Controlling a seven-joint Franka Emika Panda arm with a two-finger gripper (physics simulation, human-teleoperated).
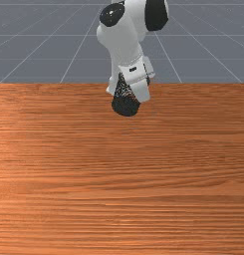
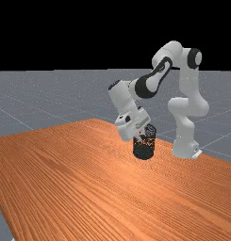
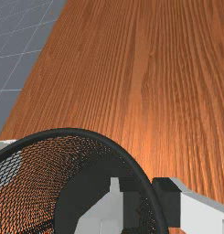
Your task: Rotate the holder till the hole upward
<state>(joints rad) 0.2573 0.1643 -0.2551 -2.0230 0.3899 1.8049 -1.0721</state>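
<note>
In the far view my gripper (image 2: 139, 137) reaches down at a slant to the upper part of the holder (image 2: 144, 151), a black mesh cup. The cup is upright or close to it, its open end up and its dark solid base down, at the table's arm side. The front view has the holder (image 3: 77, 183) partly behind my hand. Seen from the wrist, its round mouth faces the camera. There my gripper (image 3: 152, 202) has one finger inside the cup and one outside, with the mesh wall pinched between the dark pads. Whether the base rests flat I cannot tell.
The wooden table (image 1: 121, 174) stretches from the holder toward the front camera. Its arm-side edge runs close behind the holder. In the far view the arm's base (image 2: 185, 146) stands to the holder's right.
</note>
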